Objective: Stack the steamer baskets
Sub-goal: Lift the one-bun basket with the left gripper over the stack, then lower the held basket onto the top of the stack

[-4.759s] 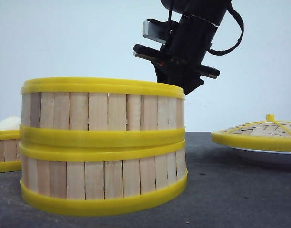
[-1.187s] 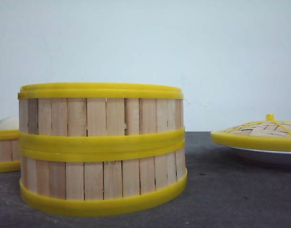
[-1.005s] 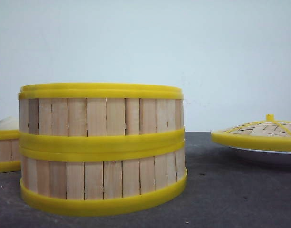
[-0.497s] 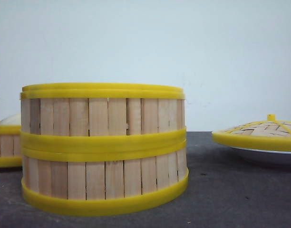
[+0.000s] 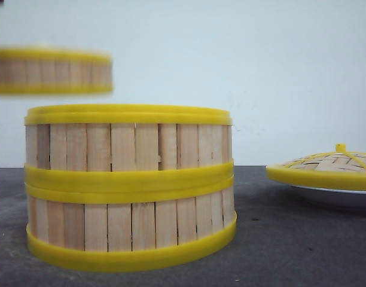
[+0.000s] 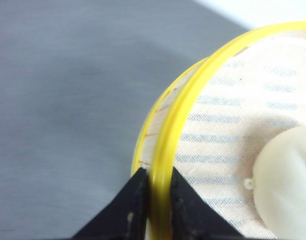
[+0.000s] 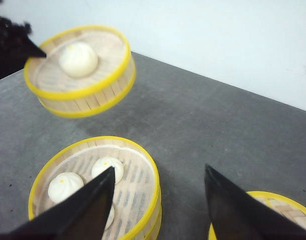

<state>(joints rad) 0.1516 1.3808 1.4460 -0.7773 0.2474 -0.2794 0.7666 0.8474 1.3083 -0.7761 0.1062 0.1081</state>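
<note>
Two steamer baskets stand stacked (image 5: 129, 185) near the front of the table; the top one (image 7: 95, 187) holds white buns. A third steamer basket (image 5: 51, 70) hangs in the air up left of the stack, blurred; it carries one bun (image 7: 78, 58). My left gripper (image 6: 158, 175) is shut on that basket's yellow rim (image 6: 165, 150), one finger inside and one outside. My right gripper (image 7: 160, 172) is open and empty, high above the table beside the stack.
A domed woven lid (image 5: 326, 167) with a yellow rim lies on a white plate (image 5: 332, 196) at the right. Its edge (image 7: 265, 200) shows in the right wrist view. Dark grey table all round, white wall behind.
The third basket has risen from the table at the far left into the air, above the stack's top level. The right arm left the front view several seconds ago.
</note>
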